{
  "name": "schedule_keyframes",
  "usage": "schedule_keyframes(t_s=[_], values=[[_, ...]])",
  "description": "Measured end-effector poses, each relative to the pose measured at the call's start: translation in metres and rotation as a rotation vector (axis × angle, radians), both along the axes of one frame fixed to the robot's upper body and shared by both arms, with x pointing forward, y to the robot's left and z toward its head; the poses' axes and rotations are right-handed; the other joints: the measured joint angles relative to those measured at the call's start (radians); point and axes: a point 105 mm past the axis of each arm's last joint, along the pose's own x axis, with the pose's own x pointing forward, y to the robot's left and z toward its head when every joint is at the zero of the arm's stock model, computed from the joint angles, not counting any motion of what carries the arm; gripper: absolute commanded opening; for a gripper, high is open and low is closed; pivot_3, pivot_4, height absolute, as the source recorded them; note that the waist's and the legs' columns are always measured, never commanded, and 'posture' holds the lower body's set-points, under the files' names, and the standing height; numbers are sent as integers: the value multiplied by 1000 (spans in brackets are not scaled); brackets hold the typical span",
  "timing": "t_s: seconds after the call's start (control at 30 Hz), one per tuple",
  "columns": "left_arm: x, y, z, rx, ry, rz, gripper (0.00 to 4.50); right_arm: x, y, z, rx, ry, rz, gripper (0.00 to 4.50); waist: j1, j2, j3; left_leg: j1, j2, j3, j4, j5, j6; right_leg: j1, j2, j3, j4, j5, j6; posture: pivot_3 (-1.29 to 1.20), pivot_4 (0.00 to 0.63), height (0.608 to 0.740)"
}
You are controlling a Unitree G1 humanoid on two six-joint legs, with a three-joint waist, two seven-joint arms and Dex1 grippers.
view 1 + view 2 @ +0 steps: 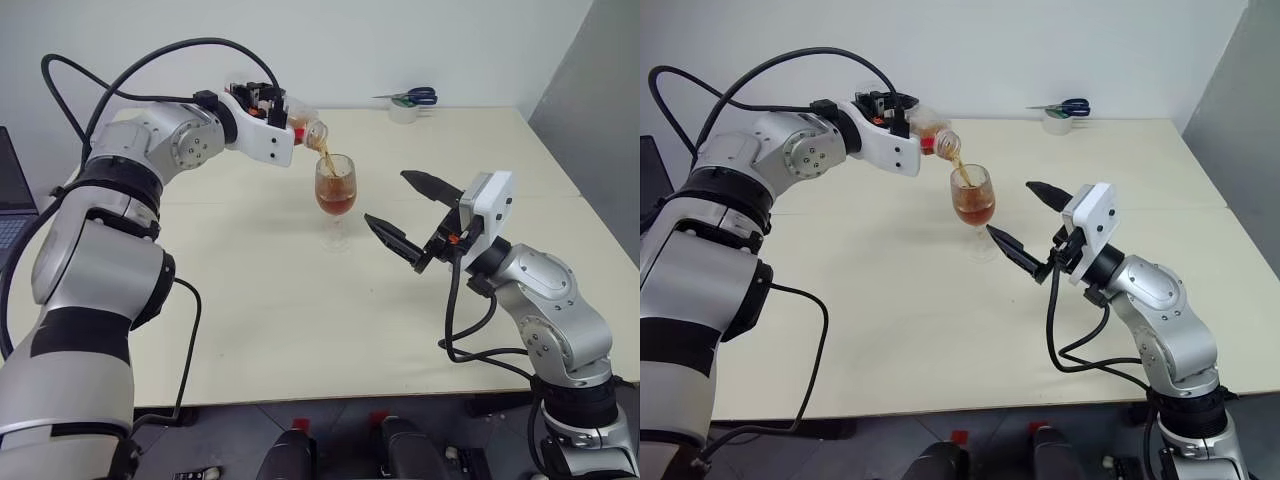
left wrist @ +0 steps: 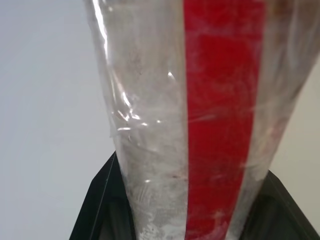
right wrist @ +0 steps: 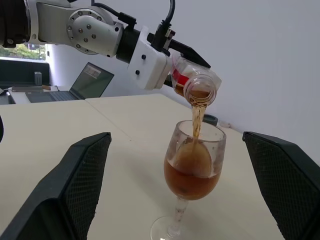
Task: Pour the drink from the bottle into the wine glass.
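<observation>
Drink point(image 3: 196, 112) is running in a thin amber stream from the tipped bottle point(image 1: 308, 131) down into the wine glass point(image 1: 336, 190), which stands upright on the cream surface point(image 1: 250, 300) roughly in the middle of my view. I can see the glass already holds reddish-brown liquid to about half the bowl. The bottle is tilted neck-down, its open mouth just above the rim of the glass, with no cap on it; a little liquid sits near the neck. My left hand point(image 1: 268, 108) is clenched around the bottle's body, and from the left wrist camera the red label strip point(image 2: 220, 115) runs along the clear plastic between the black fingers point(image 2: 100, 210).

My right hand point(image 1: 400, 210) hangs just beside the glass on its right, clear of it, fingers spread wide and gripping nothing. From the right wrist camera the glass stands between the two fingers point(image 3: 75, 185) but farther off.

At the far edge of the surface I see scissors with blue handles point(image 1: 412, 97) lying on top of a small white roll point(image 1: 403, 113). A laptop point(image 3: 87, 82) sits off to the left.
</observation>
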Motion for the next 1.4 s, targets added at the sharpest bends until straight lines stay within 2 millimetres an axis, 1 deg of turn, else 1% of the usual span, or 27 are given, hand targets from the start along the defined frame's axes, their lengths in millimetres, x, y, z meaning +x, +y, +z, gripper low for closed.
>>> schedule_keyframes(t_s=[0.13, 0.27, 0.43, 0.5, 0.57, 0.67, 0.7, 0.73, 0.8, 0.87, 0.93, 1.0, 1.03, 1.2, 1.27, 1.4], values=[[-1, -8, 7, -135, 48, -31, 1753, 0, 0, -1, -2, 2, 0, 4500, -1, 0, 0, 0, 0, 0, 0, 0, 0, 0, 0, 1, 0, 0, 0, 0, 150, 740], [-3, -10, 5, -295, 127, -61, 1753, 0, -1, -1, -12, 2, 1, 4500, -3, 0, 0, 1, 1, 0, 0, 0, 0, 0, 0, 1, 1, 0, 0, 0, 150, 740], [-7, -11, -6, -494, 235, -117, 1753, -2, 1, -3, -26, 6, 17, 4500, -3, 0, 0, 1, 1, -1, 1, 0, 0, 0, 0, 1, 1, 0, 0, 0, 150, 740], [-8, -11, -16, -589, 282, -141, 1753, -3, 2, -3, -36, 6, 32, 4500, -3, 0, 0, 1, 1, -2, 1, 0, 0, 0, 0, 1, 1, 0, 0, 0, 150, 740], [-9, -8, -28, -675, 320, -131, 1753, -3, 3, -4, -44, 9, 50, 4500, -4, 0, 0, 1, 1, -2, 1, 0, 0, 0, 0, 1, 2, 0, 0, 0, 150, 740], [-9, 5, -35, -883, 321, -90, 1753, -3, 4, -3, -55, 9, 68, 4500, -4, 0, 0, 1, 2, -3, 1, 0, 0, 0, -1, 1, 2, 0, 0, 0, 150, 740], [-9, 15, -35, -1030, 291, -59, 1753, -5, 5, -4, -66, 12, 87, 4500, -4, 0, 0, 1, 2, -3, 1, 0, 0, 0, -2, 2, 2, 0, 0, 0, 150, 740], [-9, 30, -38, -1179, 257, -13, 1753, -7, 4, -6, -84, 20, 108, 4500, -4, 0, 0, 2, 2, -2, 1, 0, 0, 0, -3, 3, 2, 0, 0, 0, 150, 740], [-11, 59, -56, -1365, 226, 107, 1753, -12, 2, -11, -114, 44, 139, 4500, -4, 0, -1, 2, 2, -3, 1, 0, 0, 0, -3, 3, 2, 0, 0, 0, 150, 740], [-18, 84, -84, -1514, 204, 218, 1753, -18, 0, -20, -134, 82, 173, 4500, -3, 0, -1, 2, 2, -3, 1, 0, 0, 0, -3, 2, 2, 0, 0, 0, 150, 740], [-24, 98, -110, -1621, 209, 302, 1753, -22, -2, -26, -145, 114, 197, 4500, 0, 0, -1, 2, 2, -3, 2, 0, 0, 0, -4, 2, 2, 0, 0, 0, 150, 740], [-28, 103, -126, -1680, 219, 335, 1753, -27, -4, -29, -147, 133, 223, 4500, 5, -1, -1, 2, 2, -4, 2, 0, 0, 1, -4, 1, 1, 0, 0, 0, 150, 740], [-30, 104, -130, -1706, 222, 338, 1753, -30, -4, -31, -153, 140, 236, 4500, 10, -1, -2, 2, 1, -4, 2, 0, 0, 2, -4, 1, 1, 0, 0, 0, 150, 740], [-33, 103, -129, -1789, 227, 279, 1753, -36, -6, -41, -163, 175, 254, 4500, 21, -3, -3, 3, 1, -3, 3, 0, 0, 3, -5, 1, 1, 0, 0, 0, 150, 740], [-35, 100, -137, -1800, 249, 268, 1753, -35, -6, -41, -156, 176, 246, 4500, 22, -3, -3, 3, 1, -3, 2, 0, -1, 3, -5, 1, 1, 0, 0, 0, 150, 740], [-38, 93, -159, -1824, 329, 269, 1753, -33, -6, -41, -153, 173, 232, 4500, 22, -3, -3, 3, 1, -3, 2, 0, -1, 3, -5, 1, 1, 0, 0, 0, 150, 740]])
